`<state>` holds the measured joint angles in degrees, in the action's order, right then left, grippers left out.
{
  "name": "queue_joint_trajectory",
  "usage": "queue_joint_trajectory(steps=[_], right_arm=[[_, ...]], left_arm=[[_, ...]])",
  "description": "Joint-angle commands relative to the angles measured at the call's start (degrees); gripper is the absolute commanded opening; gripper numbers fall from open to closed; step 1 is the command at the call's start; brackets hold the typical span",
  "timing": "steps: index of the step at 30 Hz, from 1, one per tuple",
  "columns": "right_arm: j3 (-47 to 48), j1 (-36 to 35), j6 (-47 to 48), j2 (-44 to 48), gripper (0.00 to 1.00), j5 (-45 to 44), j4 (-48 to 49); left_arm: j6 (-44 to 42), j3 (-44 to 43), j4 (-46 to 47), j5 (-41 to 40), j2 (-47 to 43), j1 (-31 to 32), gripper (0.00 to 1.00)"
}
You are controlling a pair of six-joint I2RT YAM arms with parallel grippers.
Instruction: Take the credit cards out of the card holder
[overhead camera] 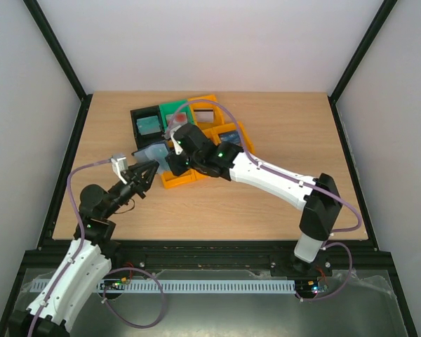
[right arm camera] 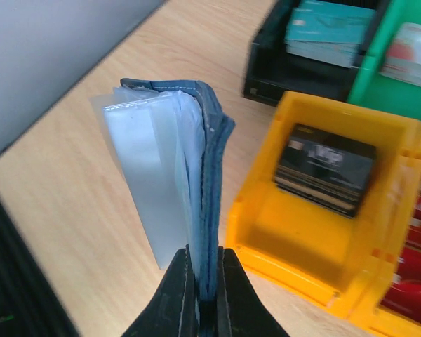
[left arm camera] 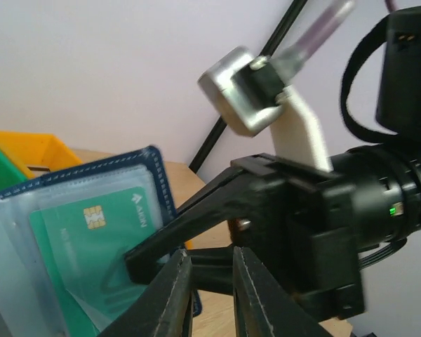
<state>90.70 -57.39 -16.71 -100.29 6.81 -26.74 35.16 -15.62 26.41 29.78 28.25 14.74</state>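
With our right gripper point(right arm camera: 205, 268) clamped on the card holder point(right arm camera: 202, 154), upright over the table point(right arm camera: 56, 210) beside the orange bin point(right arm camera: 266, 232), we should ease our slightly parted, empty left gripper point(left arm camera: 210, 275) squarely onto the green credit card point(left arm camera: 91, 242).

Card holder point(right arm camera: 209, 151) stands just left of the nearest bin point(right arm camera: 266, 239), cards point(right arm camera: 326, 168) stacked inside that bin, more bins point(right arm camera: 265, 77) lined up behind it

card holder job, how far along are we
Done: teal cards lie in the black bin and dark cards in the orange bin. In hand: the right pincer is shut on the card holder, holding it up, left pincer close by. Left: a green card sits inside the holder.
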Motion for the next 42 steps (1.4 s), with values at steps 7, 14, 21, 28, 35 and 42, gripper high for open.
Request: queue_joint_trajectory(steps=[7, 14, 21, 28, 35, 42], right_arm=[[-6.0, 0.7, 3.0, 9.5, 0.02, 21.3, 13.1], [-11.8, 2.2, 4.3, 14.9, 0.02, 32.6, 20.0], [-15.5, 3.0, 3.3, 18.0, 0.02, 40.8, 27.0], [-16.7, 3.0, -0.4, 15.3, 0.02, 41.8, 34.1], [-18.6, 5.4, -1.8, 15.4, 0.08, 41.9, 36.8], [-23.9, 8.5, -2.0, 20.0, 0.29, 44.9, 37.2]], left_arm=[[4.5, 1.0, -2.3, 0.4, 0.2, -1.4, 0.18], [4.7, 0.8, -1.3, 2.9, -0.5, -2.8, 0.2], [6.0, 0.6, 2.1, 6.2, -0.9, -2.9, 0.28], [5.5, 0.7, 14.4, 16.5, -1.1, -1.9, 0.21], [3.0, -1.8, 11.6, 21.5, -2.9, -1.7, 0.02], [4.4, -1.6, 11.0, 19.8, -3.7, -2.4, 0.02]])
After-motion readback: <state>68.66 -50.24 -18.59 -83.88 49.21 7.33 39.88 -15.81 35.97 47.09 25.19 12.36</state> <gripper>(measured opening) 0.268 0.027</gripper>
